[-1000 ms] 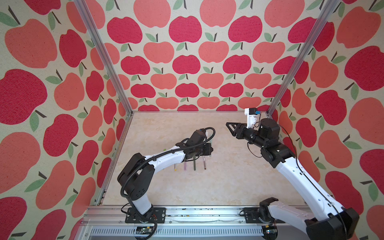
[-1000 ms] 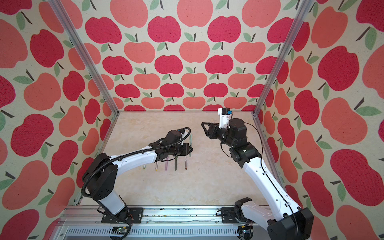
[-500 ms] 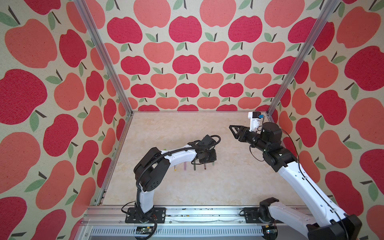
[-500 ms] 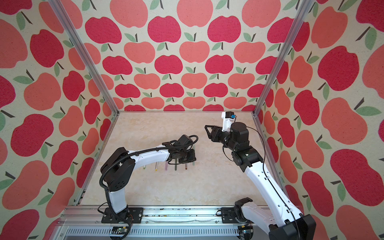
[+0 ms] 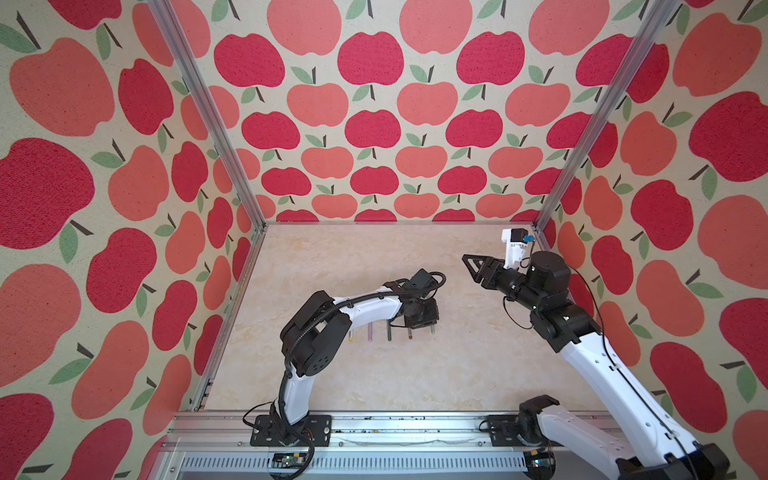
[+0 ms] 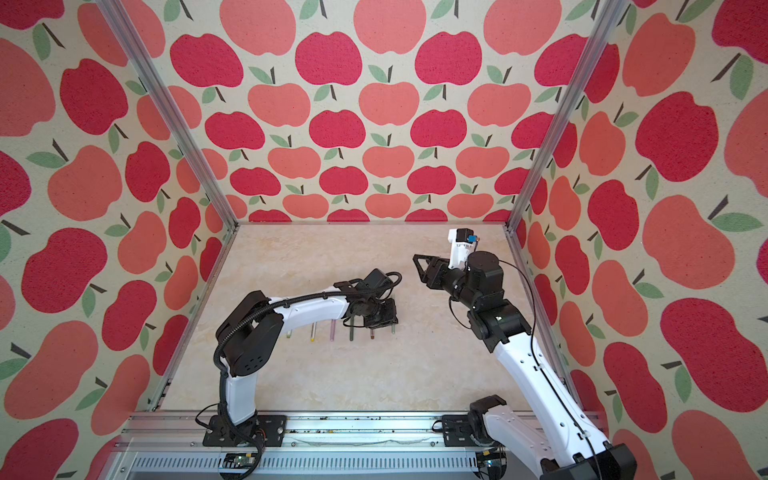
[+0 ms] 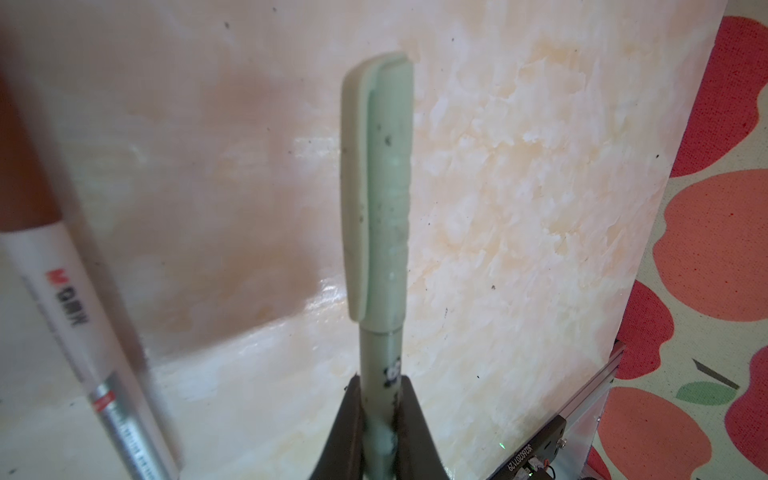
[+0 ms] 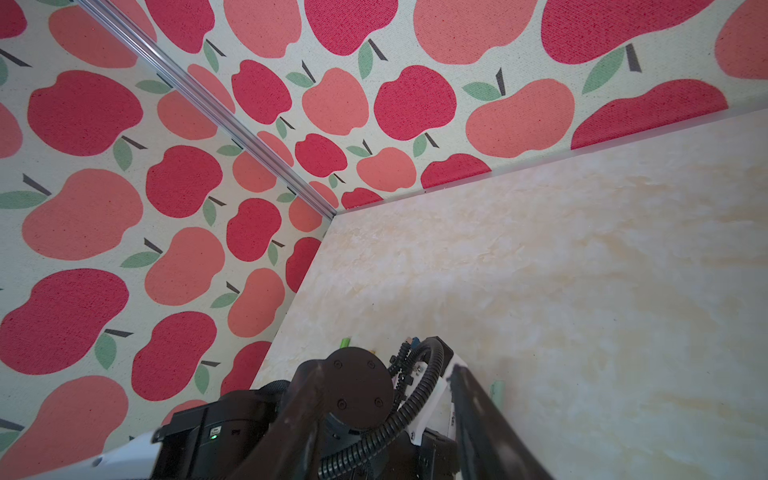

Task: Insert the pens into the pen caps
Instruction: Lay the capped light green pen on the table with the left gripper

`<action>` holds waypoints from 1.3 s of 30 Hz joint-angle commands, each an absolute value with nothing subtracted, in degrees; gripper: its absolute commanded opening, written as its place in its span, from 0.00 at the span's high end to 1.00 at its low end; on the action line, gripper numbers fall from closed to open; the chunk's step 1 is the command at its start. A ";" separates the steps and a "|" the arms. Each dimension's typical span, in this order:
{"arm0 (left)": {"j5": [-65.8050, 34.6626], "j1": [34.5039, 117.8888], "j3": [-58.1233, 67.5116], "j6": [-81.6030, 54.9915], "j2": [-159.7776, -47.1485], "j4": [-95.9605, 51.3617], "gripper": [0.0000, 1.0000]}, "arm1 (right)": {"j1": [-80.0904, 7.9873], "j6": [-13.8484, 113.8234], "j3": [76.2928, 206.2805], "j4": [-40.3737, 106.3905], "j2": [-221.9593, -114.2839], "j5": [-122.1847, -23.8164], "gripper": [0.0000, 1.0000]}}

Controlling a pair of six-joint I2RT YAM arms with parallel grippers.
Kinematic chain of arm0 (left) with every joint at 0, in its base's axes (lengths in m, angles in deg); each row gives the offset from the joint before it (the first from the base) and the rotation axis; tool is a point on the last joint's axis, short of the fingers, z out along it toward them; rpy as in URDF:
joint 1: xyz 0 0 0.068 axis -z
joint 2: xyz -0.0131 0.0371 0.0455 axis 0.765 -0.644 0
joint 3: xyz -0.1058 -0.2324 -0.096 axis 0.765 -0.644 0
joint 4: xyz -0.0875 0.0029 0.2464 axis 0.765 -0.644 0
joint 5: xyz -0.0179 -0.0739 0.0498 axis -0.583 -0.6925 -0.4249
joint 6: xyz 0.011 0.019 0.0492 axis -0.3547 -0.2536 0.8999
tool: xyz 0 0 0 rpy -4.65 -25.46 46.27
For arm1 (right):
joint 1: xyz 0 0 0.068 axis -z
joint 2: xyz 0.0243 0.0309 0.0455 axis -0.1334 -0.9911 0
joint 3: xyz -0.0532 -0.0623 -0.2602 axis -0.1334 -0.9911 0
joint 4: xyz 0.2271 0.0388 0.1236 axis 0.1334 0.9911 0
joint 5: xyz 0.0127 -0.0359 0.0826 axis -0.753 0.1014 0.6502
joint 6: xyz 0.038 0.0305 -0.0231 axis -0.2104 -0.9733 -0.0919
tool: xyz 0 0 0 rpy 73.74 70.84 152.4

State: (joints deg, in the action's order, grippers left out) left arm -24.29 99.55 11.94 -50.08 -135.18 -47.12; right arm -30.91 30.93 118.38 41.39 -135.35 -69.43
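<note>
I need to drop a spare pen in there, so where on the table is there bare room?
Bare: the whole back of the table, between the back wall and the row of pens; also the front strip between that row and the front rail. Crowded: mid-table, where the left claw grips a pale sage pen beside the row.

Back wall: cream textured covering printed with rows of crimson and coral apples, green leaves and dark stems.
Left wall: same apple print, with the motifs looming larger.
Right wall: same print again.
Corner posts: two silver aluminium profiles where the back wall meets the sides, running down to the rear corners.
Worktop: glossy cream surface marbled in pale yellow; small dark specks in the left wrist view.
Front rail: silver slotted aluminium along the near edge.
Light: soft and even, with a faint sheen on the worktop.
</note>
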 commanded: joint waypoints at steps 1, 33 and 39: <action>-25.48 99.48 13.64 -51.61 -137.05 -49.52 0.89 | -30.28 29.96 117.43 40.85 -134.29 -68.39 0.49; -16.64 97.90 12.49 -43.61 -127.84 -47.38 0.62 | -26.54 34.11 116.70 52.68 -134.55 -73.01 0.48; -2.90 95.57 10.55 -23.61 -113.06 -46.78 0.37 | -26.56 40.56 118.65 67.02 -143.04 -80.89 0.46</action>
